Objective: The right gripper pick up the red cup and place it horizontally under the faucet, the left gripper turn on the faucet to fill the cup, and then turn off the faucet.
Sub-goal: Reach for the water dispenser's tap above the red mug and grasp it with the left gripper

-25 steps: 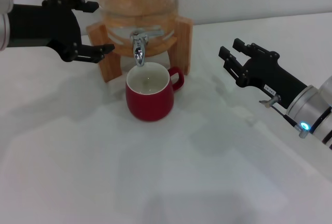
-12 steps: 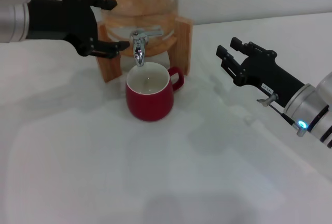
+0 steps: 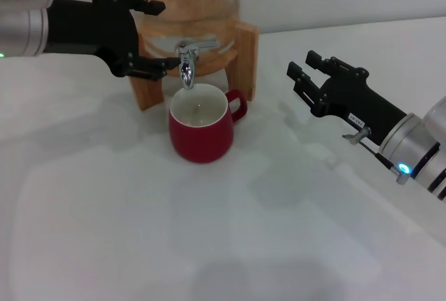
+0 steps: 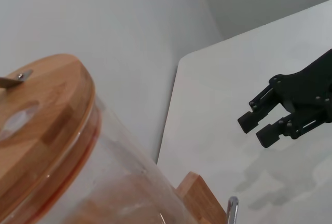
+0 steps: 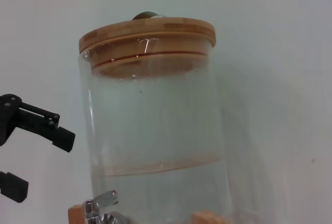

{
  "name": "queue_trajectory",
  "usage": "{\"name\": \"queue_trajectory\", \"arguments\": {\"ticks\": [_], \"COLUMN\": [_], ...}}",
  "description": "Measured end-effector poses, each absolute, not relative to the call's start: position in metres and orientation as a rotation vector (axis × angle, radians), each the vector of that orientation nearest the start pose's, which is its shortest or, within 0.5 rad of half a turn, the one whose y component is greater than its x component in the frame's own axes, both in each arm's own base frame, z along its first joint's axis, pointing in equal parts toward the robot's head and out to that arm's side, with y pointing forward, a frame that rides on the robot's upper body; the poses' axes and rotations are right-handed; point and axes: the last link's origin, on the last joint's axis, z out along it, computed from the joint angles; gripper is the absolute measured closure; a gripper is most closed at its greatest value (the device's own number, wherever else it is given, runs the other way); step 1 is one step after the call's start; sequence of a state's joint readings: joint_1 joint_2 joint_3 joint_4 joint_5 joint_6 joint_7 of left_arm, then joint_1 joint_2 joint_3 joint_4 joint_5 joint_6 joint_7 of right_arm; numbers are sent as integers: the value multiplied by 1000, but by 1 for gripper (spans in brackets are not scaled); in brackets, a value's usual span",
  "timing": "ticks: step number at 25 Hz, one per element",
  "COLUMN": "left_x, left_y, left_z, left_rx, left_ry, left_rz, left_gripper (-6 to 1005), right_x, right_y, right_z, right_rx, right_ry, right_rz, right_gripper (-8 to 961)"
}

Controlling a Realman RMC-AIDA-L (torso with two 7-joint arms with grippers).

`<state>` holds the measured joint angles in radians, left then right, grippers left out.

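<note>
Faucet beside left gripper, fingers apart

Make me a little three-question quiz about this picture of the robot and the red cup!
1. True or false: the red cup stands upright under the faucet.
2. Which gripper is nearest the faucet? A. left gripper B. right gripper
3. Fill in: the glass jar has a ____ lid.

Key: 1 true; 2 A; 3 wooden.
</note>
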<state>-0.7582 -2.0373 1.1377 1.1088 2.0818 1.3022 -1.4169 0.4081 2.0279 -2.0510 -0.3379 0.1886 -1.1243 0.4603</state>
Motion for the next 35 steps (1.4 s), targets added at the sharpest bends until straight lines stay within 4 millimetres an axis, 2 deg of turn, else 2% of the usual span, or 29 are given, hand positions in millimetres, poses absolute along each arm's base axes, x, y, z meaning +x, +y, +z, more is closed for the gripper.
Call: {"name": "queue_trajectory", "arguments": {"ticks": [12,18,22,33,35], "left_x": [-111,-109,-109,-109,-109], "left_y": [412,411,410,408,407], "left_z": [18,19,18,15,14], "left_rx": [-2723,-2723,-2727,-2740,-2744], "left_ry": [406,415,418,432,433], "left_rz": [-154,-159,-156,-148,-147], "left_gripper": [151,151,151,151,151], "right_x": [279,294,308,341,343], "right_y": [339,349,358,365,365], "right_z": [-33,-16,4,35,36], "right_rx": [-1934,-1837,-1716,-1524,-1507], "right_ry": [521,525,536,619,626], "right_rz": [924,853,802,698,699], "right_gripper": [555,554,554,547,488]}}
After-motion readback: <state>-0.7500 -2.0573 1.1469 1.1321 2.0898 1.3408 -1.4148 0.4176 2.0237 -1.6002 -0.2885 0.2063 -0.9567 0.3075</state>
